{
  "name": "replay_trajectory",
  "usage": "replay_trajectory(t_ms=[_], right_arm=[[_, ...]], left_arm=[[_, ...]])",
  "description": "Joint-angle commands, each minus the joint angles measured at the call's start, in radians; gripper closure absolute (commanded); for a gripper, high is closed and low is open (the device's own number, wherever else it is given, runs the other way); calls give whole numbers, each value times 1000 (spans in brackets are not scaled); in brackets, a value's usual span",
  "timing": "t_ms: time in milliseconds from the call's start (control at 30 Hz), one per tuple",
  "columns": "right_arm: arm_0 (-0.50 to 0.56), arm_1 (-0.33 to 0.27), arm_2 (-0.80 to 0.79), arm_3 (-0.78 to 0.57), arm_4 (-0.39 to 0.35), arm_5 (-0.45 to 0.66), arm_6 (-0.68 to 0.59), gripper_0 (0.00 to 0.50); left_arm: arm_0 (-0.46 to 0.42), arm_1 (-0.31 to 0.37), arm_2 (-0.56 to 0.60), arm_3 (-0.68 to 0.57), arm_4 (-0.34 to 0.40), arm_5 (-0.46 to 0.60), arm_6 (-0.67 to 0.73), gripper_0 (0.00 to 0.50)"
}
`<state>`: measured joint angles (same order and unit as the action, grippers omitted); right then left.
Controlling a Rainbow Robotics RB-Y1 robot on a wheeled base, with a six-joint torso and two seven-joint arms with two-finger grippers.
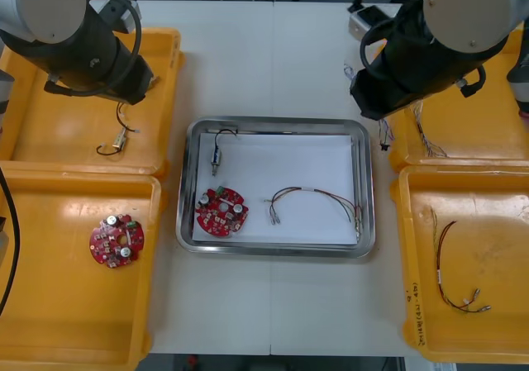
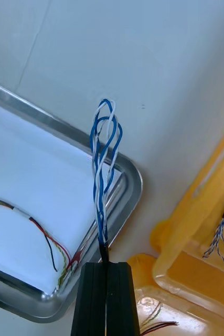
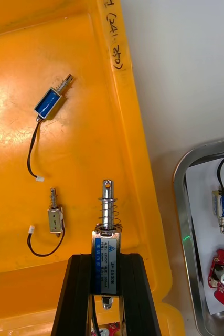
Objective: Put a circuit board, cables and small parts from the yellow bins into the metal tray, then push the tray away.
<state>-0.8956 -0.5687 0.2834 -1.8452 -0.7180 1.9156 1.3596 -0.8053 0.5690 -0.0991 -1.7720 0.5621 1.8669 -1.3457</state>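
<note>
the left gripper (image 3: 106, 261) is clamped on a small metal part (image 3: 107, 231), its fingers held apart by the part's body and the sprung pin sticking out past the fingertips. it hangs over the far left yellow bin (image 1: 50, 131), close to that bin's right wall, where a blue-bodied part (image 3: 51, 101) and a grey part (image 3: 54, 218), each with a black lead, lie on the floor. the right gripper (image 2: 106, 268) pinches the middle of a twisted blue and white cable (image 2: 104, 157), fingers almost together, above the far right corner of the metal tray (image 1: 273, 124), between it and the far right bin (image 1: 488, 131). on the tray's white inside lie a red circuit board (image 1: 221, 211) at near left, a part with a black lead (image 1: 218, 156) just beyond it, and a red and yellow cable (image 1: 314, 199) to the right. a second board (image 1: 116, 240) sits in the near left bin (image 1: 50, 330).
</note>
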Motion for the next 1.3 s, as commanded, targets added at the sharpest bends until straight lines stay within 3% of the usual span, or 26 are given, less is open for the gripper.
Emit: replay_trajectory(t_ms=[33,267,500,700,1033,1300], right_arm=[[-16,49,37,-29,28,4,134,500],[-29,105,79,-28,91,4,273,500],[-29,168,192,-8,215,4,398,500],[-22,187,212,50,229,2,500,500],[21,182,313,141,284,-155,526,500],[29,182,349,215,282,-283,556,500]], left_arm=[[2,-12,13,-40,9,9,56,498],[2,-11,15,-40,9,9,59,499],[2,-11,13,-41,12,9,62,499],[2,-11,15,-43,13,9,63,498],[2,-11,15,-43,15,9,65,498],[2,-11,15,-43,15,9,66,499]])
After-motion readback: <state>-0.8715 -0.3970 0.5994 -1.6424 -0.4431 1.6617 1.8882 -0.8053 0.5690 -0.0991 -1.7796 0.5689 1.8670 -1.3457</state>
